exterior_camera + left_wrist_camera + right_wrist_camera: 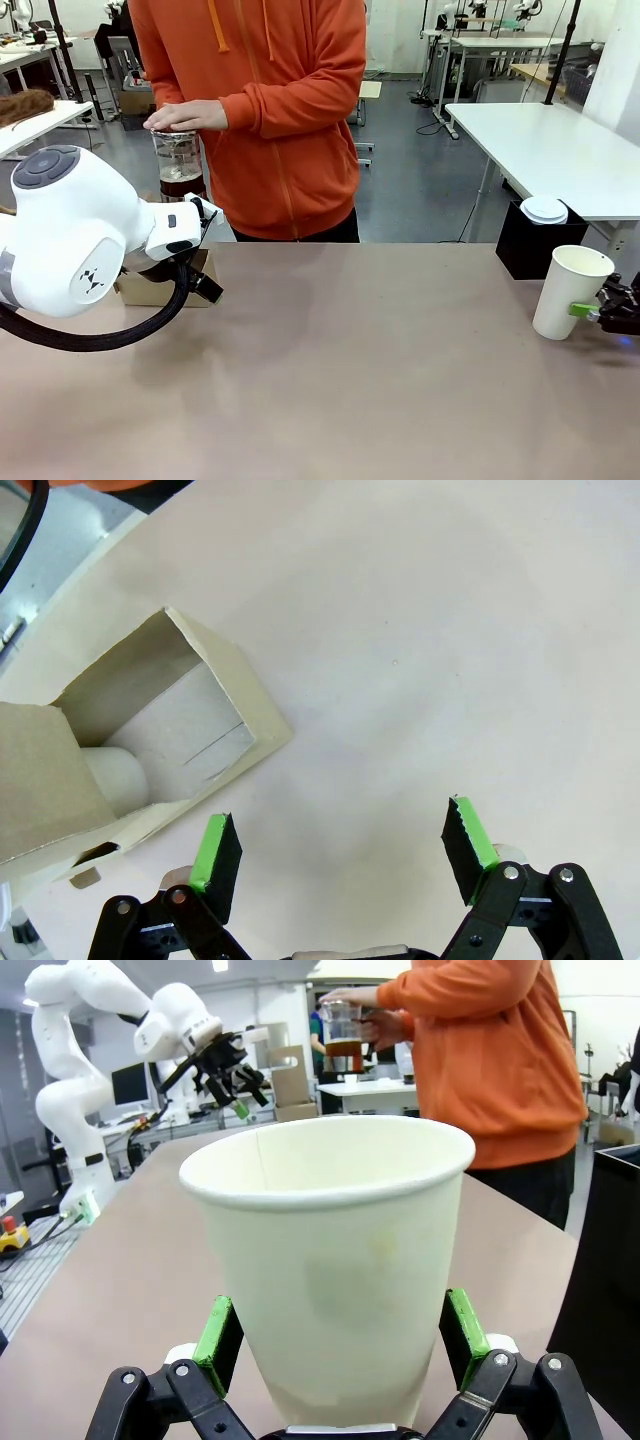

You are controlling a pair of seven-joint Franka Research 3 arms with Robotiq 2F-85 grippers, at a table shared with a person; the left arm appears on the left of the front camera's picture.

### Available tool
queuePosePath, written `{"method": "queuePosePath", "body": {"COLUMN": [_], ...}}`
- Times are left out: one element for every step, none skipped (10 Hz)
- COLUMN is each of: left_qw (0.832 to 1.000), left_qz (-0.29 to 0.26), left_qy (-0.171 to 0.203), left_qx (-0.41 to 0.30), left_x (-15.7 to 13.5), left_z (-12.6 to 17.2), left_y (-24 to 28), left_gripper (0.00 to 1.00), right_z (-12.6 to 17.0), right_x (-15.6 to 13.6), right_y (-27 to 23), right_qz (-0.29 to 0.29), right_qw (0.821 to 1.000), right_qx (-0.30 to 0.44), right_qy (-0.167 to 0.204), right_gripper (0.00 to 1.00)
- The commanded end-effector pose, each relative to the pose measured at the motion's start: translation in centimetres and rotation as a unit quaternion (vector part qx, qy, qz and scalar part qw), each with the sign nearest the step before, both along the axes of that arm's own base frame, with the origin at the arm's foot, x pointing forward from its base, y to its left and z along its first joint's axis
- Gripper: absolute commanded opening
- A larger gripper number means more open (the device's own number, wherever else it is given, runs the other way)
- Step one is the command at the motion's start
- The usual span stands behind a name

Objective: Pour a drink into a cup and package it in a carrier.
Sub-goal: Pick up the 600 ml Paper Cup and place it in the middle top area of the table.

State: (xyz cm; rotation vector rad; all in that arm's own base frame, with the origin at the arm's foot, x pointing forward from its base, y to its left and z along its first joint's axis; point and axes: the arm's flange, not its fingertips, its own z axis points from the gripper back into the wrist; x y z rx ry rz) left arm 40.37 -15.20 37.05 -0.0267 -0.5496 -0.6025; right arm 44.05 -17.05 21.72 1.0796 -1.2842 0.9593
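Note:
The cup (330,1260), a plain white paper cup with no lid on it, stands at the table's right (570,290). My right gripper (340,1345) is open, and its green pads (463,1335) flank the cup's base closely. I cannot tell if they touch it. The drink (181,183) is dark liquid in a glass press pot that the person in the orange hoodie holds at the far left edge, one hand (188,116) on its lid. The brown cardboard carrier (215,695) lies on the table at the left (150,292). Above and beside it my left gripper (343,850) hangs open and empty.
A black box (530,245) stands at the far right edge with a white domed lid (545,210) on top. My bulky left arm (80,240) covers part of the carrier in the front view. The brown table (380,370) stretches bare between the arms.

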Motion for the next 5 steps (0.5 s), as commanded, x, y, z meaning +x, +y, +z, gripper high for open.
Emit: {"method": "queuePosePath", "body": {"left_qw": [1.000,1.000,1.000,1.000,1.000], "left_qz": [0.000,0.000,0.000,0.000,0.000], "left_qy": [0.000,0.000,0.000,0.000,0.000], "left_qx": [-0.001,-0.001,-0.001,-0.001,-0.001], "left_x": [-0.01,-0.01,-0.01,-0.01,-0.01], "left_z": [0.01,0.01,0.01,0.01,0.01], "left_y": [0.04,0.04,0.04,0.04,0.04], "left_gripper": [1.00,1.00,1.00,1.00,1.00], "right_z": [0.32,0.45,0.49,0.54,0.56], "right_x": [0.15,0.32,0.41,0.50,0.70], "right_y": [1.13,1.47,1.59,1.54,1.35], "right_qz": [0.000,0.000,0.000,0.003,0.020], "right_qw": [1.000,1.000,1.000,1.000,0.999], "right_qx": [0.000,0.004,0.006,0.005,0.012], "right_qy": [-0.001,-0.002,-0.001,0.007,0.029], "right_gripper": [1.00,1.00,1.00,0.80,0.84]}}
